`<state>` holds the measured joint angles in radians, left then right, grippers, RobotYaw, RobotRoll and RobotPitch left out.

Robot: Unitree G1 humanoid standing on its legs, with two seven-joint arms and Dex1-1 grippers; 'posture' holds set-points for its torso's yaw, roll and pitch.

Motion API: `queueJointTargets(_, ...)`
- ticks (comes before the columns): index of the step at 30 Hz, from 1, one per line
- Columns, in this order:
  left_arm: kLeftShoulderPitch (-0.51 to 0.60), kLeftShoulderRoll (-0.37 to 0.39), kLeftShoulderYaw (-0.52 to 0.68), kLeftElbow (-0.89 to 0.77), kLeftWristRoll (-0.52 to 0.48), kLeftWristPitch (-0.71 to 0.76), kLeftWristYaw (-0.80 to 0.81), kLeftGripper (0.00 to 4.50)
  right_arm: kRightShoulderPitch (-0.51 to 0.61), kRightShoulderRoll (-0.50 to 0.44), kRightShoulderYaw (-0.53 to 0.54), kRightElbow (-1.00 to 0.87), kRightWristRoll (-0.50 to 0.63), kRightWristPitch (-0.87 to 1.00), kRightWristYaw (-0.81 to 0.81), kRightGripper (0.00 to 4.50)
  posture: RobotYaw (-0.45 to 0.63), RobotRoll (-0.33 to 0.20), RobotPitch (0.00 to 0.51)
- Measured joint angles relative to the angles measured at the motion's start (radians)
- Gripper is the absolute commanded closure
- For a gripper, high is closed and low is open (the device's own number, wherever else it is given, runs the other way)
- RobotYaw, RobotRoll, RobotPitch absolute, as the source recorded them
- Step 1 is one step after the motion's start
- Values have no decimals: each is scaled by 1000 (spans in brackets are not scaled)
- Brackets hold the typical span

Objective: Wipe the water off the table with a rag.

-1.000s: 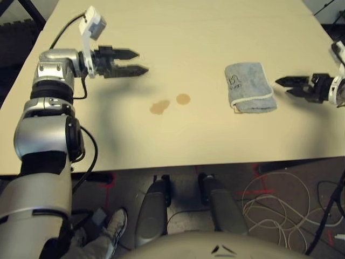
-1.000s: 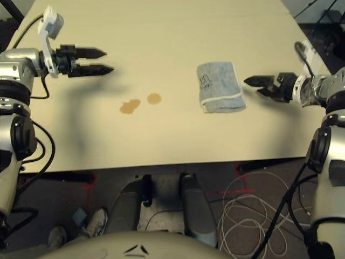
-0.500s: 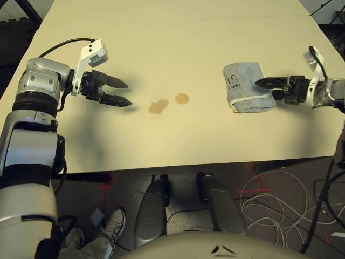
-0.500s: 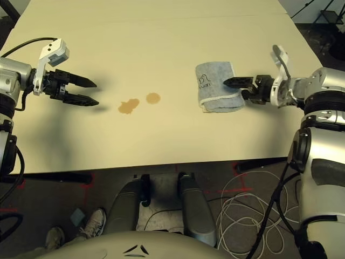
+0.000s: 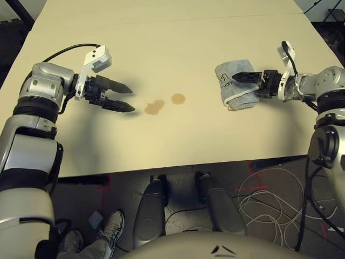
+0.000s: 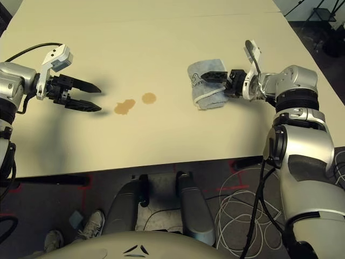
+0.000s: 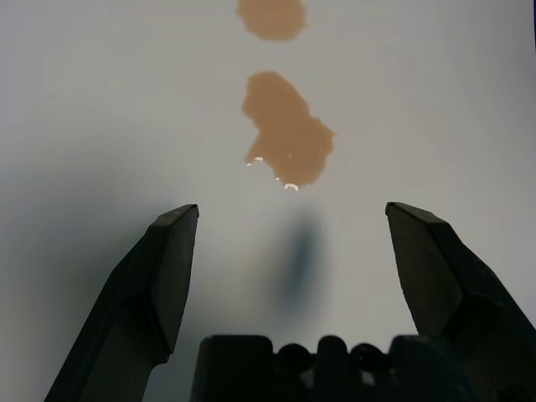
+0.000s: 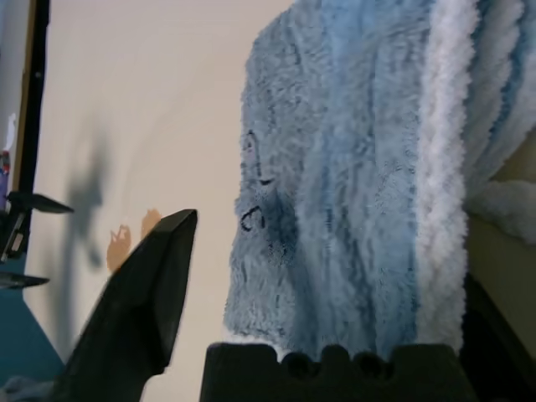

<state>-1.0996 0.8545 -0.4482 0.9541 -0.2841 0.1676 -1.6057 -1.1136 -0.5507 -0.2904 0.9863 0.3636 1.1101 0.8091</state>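
The rag (image 5: 236, 90) now sits between the spread fingers of the right gripper (image 5: 245, 79), which has slid in over it — a grasp looks imminent. The water (image 5: 155, 107) lies untouched just ahead of the wide-open left gripper (image 5: 125, 97) — both rag and water on the table (image 5: 178, 43).

Rag (image 5: 233, 89): right-hand part hidden under the right gripper (image 5: 243, 79) in the head views. Printed logo (image 8: 255, 193) only partly readable. In the right wrist view the rag ran off the picture's edge, and one finger was cut off at the corner. Far blotch of the water (image 7: 272, 17) was cut by the left wrist picture's edge.
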Motion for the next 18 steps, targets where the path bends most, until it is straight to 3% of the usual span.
queueJointTargets(9, -10, -3, -30, 0, -10, -7, 0, 0, 20, 38, -40, -67, 29, -14, -104, 4455, 38, 0, 273)
queueJointTargets(14, -36, -10, -42, -4, -16, -14, 0, 0, -6, 135, -97, -274, 104, 76, -211, 4495, 30, 0, 261)
queueJointTargets(18, -48, -17, -45, -7, -30, -18, 0, 0, -17, 292, -192, -527, 188, 213, -358, 4495, 25, 0, 252)
